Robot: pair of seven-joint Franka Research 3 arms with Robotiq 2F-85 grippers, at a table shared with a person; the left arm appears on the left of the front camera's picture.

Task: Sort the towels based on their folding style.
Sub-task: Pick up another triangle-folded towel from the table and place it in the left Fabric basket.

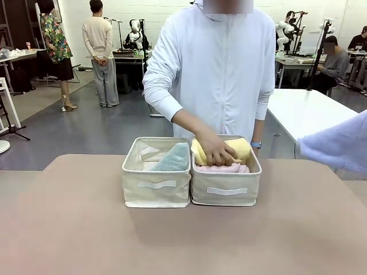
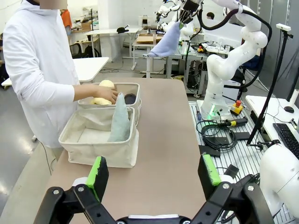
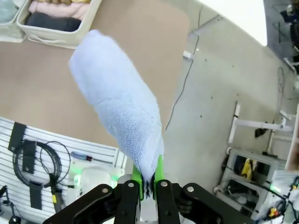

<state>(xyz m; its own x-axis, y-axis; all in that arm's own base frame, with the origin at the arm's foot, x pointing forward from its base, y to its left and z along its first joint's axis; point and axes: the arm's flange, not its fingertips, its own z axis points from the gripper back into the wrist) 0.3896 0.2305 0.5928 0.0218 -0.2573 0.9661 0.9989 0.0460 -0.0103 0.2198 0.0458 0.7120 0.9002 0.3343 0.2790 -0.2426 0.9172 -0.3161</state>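
Front faces person (image 1: 218, 69) across table (image 1: 183, 243), all views share bins (image 1: 156, 195)

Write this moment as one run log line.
left gripper open, empty | right gripper shut on light-blue towel | person's hand on yellow towel in right bin

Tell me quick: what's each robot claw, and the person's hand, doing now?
Left gripper: open, empty.
Right gripper: shut on the light-blue towel.
Person's hand: on the yellow towel.

Before me, two beige bins, left (image 1: 156, 192) and right (image 1: 225, 196), stand touching side by side on my tan table (image 1: 183, 243). A person in a white coat (image 1: 221, 69) stands just behind them. Black cables (image 2: 216, 139) and a keyboard (image 2: 287, 139) lie off to the side.
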